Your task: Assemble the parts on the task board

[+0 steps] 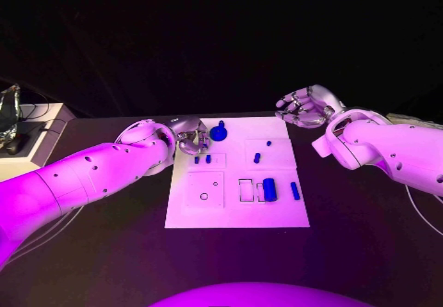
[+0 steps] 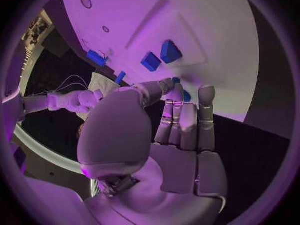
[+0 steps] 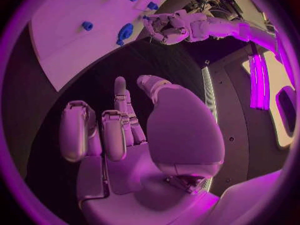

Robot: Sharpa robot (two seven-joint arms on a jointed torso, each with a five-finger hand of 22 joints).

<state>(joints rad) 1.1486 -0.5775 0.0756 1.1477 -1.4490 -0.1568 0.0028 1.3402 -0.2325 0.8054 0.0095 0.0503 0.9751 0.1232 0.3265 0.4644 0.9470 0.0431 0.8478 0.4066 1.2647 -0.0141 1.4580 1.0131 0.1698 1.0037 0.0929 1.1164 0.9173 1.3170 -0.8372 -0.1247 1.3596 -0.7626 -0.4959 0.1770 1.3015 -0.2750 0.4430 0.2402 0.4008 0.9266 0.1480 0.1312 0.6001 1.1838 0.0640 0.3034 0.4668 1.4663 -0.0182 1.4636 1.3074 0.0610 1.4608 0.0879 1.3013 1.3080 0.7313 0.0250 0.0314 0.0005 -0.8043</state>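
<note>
The white task board (image 1: 237,211) lies in the middle of the table. My left hand (image 1: 191,135) hovers at its far left corner, fingers mostly curled, right beside a round blue part (image 1: 219,132); nothing shows in its grasp. That same part (image 3: 125,32) lies just clear of the left hand (image 3: 164,27) in the right wrist view. Two short blue pegs (image 1: 201,158) stand near the left hand. A large blue block (image 1: 269,189) and a slim blue bar (image 1: 294,190) lie at the board's right. My right hand (image 1: 307,105) hangs off the board's far right corner, fingers loosely curled, empty.
Two more small blue parts (image 1: 257,157) lie on the far right panel. An empty rectangular slot (image 1: 246,190) sits left of the big block, and a square panel with two round holes (image 1: 204,196) lies at the near left. A white box (image 1: 32,150) stands at the table's left edge.
</note>
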